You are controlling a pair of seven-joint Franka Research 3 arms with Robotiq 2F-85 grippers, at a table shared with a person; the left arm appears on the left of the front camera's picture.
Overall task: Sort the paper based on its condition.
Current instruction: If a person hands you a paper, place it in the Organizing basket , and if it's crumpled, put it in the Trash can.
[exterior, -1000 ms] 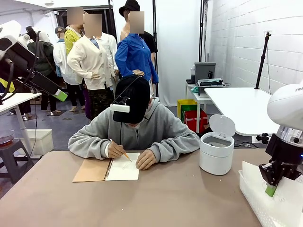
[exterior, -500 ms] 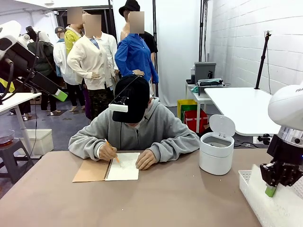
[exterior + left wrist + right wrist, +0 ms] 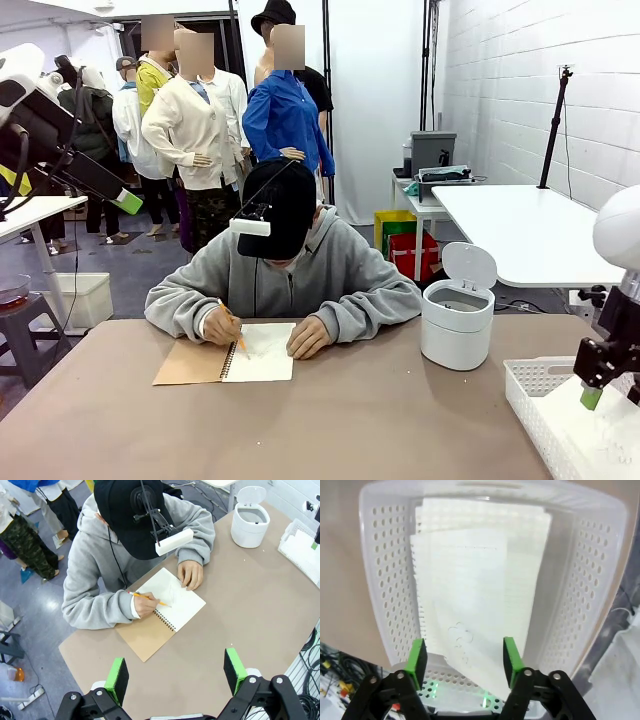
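Hovering just above the white perforated basket [image 3: 385, 580], the right gripper [image 3: 464, 655] holds its green-padded fingers spread wide with nothing between them. The paper [image 3: 480, 580], a loose stack of white sheets, the top one showing a faint pencil scribble, lies flat inside the basket. The left gripper [image 3: 175, 672], well apart from the basket and high over the table [image 3: 240, 605], is likewise wide and empty. Well apart from the basket, a person [image 3: 100, 580] writes with a pencil [image 3: 150, 599] in a spiral notebook [image 3: 175, 592].
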